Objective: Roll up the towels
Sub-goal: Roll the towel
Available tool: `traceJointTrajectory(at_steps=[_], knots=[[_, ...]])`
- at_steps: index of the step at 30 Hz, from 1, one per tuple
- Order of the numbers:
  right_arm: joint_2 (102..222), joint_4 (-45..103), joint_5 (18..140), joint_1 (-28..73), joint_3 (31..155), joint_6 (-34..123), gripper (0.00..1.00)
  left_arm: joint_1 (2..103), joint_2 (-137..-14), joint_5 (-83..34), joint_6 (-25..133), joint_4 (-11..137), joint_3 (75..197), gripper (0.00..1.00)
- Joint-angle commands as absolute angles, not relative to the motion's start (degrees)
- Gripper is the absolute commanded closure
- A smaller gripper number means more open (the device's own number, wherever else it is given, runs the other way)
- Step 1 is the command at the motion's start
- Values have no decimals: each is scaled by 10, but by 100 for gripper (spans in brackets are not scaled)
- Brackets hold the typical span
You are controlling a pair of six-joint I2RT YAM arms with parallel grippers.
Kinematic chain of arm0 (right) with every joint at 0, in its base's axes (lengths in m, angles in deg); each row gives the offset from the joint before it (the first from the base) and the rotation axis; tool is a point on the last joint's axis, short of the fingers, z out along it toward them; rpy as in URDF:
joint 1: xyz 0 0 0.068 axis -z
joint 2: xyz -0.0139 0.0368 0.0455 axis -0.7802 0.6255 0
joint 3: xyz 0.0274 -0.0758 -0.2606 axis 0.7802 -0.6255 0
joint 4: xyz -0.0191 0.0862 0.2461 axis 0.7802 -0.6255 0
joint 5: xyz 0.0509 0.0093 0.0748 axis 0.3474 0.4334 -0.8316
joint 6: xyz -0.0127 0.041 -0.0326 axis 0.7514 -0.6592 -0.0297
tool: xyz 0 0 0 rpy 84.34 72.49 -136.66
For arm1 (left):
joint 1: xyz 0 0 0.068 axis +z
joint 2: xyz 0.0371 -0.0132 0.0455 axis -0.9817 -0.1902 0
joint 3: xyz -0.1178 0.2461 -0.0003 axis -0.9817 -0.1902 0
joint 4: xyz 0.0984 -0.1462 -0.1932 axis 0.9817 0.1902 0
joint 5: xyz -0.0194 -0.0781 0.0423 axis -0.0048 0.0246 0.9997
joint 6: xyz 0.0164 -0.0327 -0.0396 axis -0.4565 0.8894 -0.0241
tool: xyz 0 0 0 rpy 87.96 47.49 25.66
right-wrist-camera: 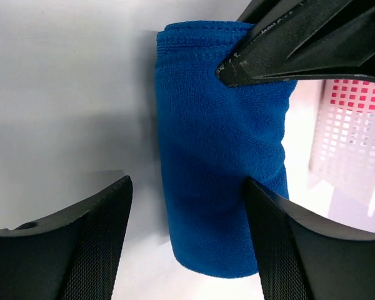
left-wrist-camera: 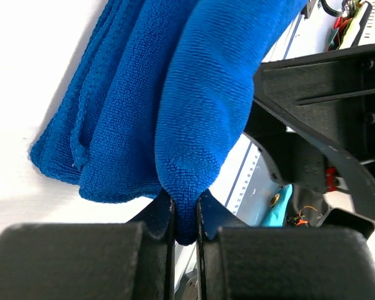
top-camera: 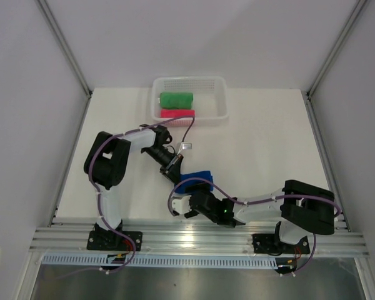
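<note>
Left wrist view: the left jaws pinch a fold of the blue towel point(left-wrist-camera: 194, 125), which lies rolled on the bench point(top-camera: 262, 144) between the two arms. The right jaws stand spread, one on each side of it. The green towel point(top-camera: 176, 99) and pink towel point(top-camera: 177, 113) lie rolled in the basket point(top-camera: 220, 100).

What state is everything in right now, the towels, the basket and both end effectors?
basket, upright, holding two towels
green towel, rolled, in the basket
pink towel, rolled, in the basket
blue towel, rolled on the table, one fold pinched
left end effector, shut on the blue towel
right end effector, open, astride the blue towel
</note>
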State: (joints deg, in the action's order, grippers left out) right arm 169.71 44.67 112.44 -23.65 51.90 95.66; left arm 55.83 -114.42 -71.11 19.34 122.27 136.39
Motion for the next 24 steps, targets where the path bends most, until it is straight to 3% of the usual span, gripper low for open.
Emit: traceJointTrajectory(at_steps=[1, 10, 13, 22, 24], knots=[[1722, 493, 1164, -235, 545, 982, 26, 564, -1149, -738, 180, 1235, 1382, 99], [1782, 466, 1159, -204, 574, 956, 29, 564, -1154, -742, 164, 1249, 1385, 99], [1782, 443, 1130, -191, 580, 937, 39, 564, -1153, -749, 155, 1255, 1389, 96], [1756, 407, 1049, -161, 583, 902, 96, 591, -1148, -760, 143, 1268, 1405, 71], [1752, 398, 1037, -160, 587, 896, 99, 595, -1141, -753, 144, 1263, 1405, 69]])
